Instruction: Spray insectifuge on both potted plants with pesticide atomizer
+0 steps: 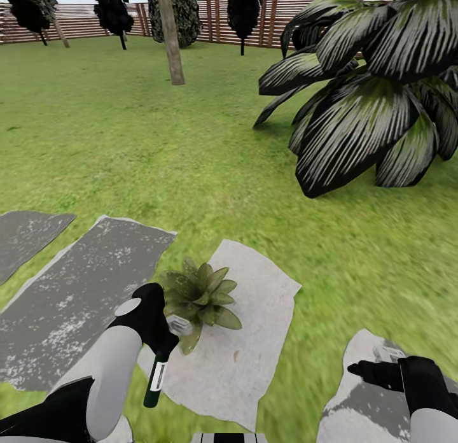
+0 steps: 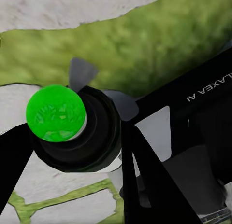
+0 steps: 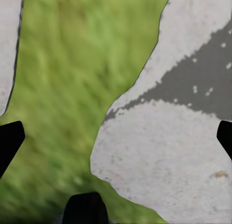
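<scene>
The left pincer (image 1: pixel 166 342) is clamped on the pesticide atomizer (image 1: pixel 156 374), its spray head beside a potted plant (image 1: pixel 200 296) at a pale stepping stone's (image 1: pixel 254 341) edge, while the right pincer (image 1: pixel 366 370) hangs apart, so pickup looks done and spraying remains.

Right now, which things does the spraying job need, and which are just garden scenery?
Needed:
- pesticide atomizer, held in the left claw
- potted plant on a stepping stone

Scenery:
- big striped-leaf plant
- tree trunk
- wooden fence
- lawn
</scene>
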Robot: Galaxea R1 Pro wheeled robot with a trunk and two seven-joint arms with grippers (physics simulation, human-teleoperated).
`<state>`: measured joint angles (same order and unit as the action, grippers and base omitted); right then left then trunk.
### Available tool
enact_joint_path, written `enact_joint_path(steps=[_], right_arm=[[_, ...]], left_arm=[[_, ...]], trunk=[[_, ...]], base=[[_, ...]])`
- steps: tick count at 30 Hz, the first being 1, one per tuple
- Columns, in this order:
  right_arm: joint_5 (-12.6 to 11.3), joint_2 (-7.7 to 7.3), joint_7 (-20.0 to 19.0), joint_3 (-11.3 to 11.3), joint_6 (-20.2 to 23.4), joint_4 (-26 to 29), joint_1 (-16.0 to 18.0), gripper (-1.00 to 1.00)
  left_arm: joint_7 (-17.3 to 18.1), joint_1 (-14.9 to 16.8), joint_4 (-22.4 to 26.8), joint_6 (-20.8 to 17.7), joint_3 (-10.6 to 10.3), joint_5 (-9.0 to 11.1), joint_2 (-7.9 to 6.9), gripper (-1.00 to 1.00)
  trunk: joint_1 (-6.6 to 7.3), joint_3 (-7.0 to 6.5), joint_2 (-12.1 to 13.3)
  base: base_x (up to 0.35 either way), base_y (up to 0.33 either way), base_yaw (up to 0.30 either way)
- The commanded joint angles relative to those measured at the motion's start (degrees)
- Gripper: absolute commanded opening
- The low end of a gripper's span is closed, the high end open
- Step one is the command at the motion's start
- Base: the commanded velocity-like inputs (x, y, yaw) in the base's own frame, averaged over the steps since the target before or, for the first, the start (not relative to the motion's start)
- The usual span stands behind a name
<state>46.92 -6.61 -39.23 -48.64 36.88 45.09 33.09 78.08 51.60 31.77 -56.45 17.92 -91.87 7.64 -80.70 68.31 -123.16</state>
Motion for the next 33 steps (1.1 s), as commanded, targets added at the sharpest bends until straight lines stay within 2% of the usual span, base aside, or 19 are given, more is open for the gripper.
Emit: enact_joint_path(steps=[1,15,20,25,33], right_arm=[[0.58,0.02,-0.58,-0.19,0.03,0.08,0.05,1.0],[0.62,0.1,-0.58,-0.1,0.03,0.08,0.05,1.0],[0.58,0.1,-0.58,-0.13,0.03,0.12,0.05,1.0],[0.6,0.1,-0.58,-0.14,0.03,0.08,0.05,1.0],[0.57,0.09,-0.58,-0.14,0.03,0.17,0.05,1.0]], left_arm=[[0.49,0.03,0.05,-0.59,0.45,-0.61,0.1,-1.0],[0.49,0.04,0.05,-0.59,0.5,-0.59,0.1,-1.0],[0.49,0.04,0.05,-0.59,0.45,-0.59,0.63,-1.0],[0.49,0.04,0.05,-0.59,0.45,-0.59,0.79,-1.0],[0.49,0.02,0.05,-0.59,0.45,-0.59,0.8,-1.0]], trunk=[[0.01,0.05,-0.02],[0.01,0.05,-0.02],[0.01,0.05,-0.02],[0.01,0.05,-0.02],[0.01,0.05,-0.02]], base=[[0.0,-0.001,0.252],[0.0,0.0,0.255],[0.0,-0.033,0.255],[0.0,-0.265,0.219],[0.0,-0.319,0.021]])
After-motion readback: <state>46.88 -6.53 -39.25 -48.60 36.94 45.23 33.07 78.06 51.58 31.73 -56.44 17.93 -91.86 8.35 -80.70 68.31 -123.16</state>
